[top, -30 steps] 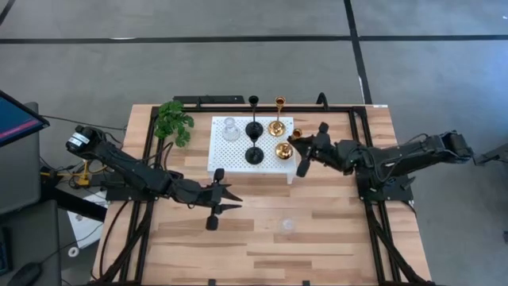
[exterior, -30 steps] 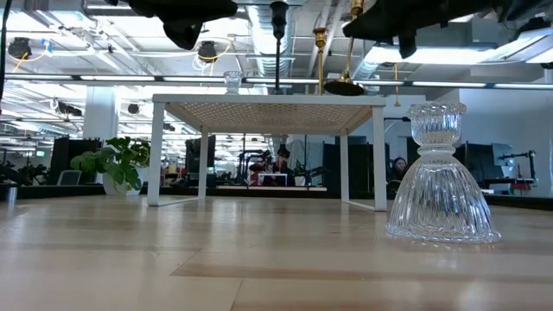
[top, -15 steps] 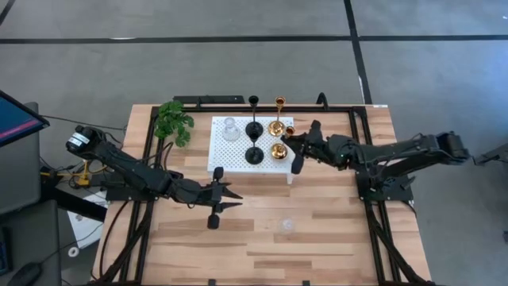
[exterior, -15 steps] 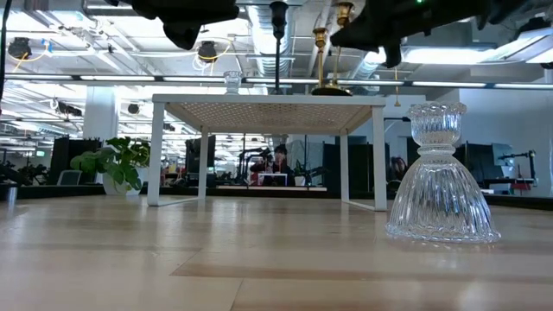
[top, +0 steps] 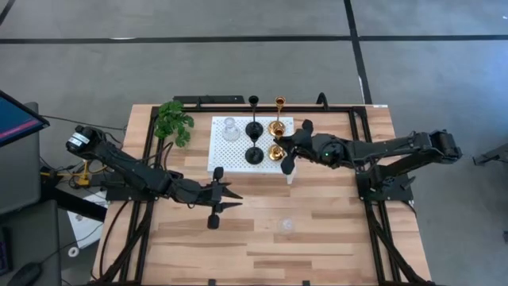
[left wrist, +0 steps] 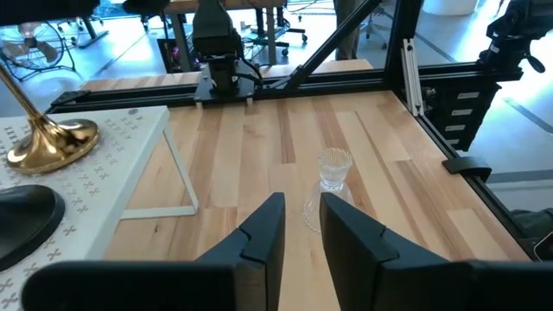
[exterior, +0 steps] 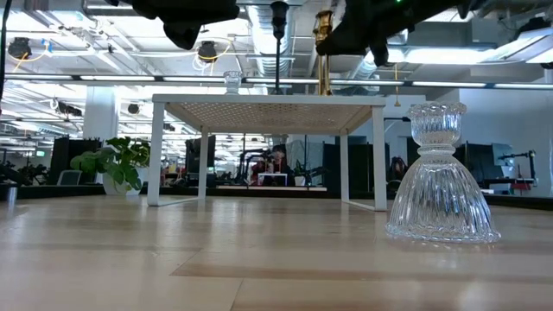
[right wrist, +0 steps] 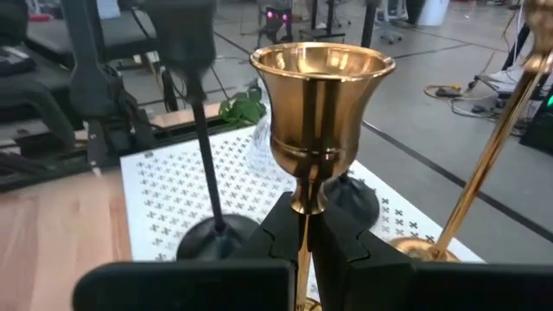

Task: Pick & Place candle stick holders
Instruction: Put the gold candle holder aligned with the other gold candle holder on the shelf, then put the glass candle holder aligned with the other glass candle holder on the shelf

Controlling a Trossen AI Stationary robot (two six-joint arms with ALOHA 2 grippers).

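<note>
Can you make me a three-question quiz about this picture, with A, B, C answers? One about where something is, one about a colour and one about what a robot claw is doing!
1. Where is the clear glass holder that is off the white platform?
A. On the wooden table
B. On the floor
C. In the left gripper

2. What colour is the holder between the right gripper's fingers?
A. Black
B. Gold
C. Clear

3. What is the left gripper doing?
A. Squeezing a black holder
B. Holding the plant
C. Holding nothing, fingers apart

Answers:
1. A, it stands alone on the table planks.
2. B, the right wrist view shows the right gripper shut on the gold holder's thin stem.
3. C, the left wrist view shows only bare table between its fingers.
</note>
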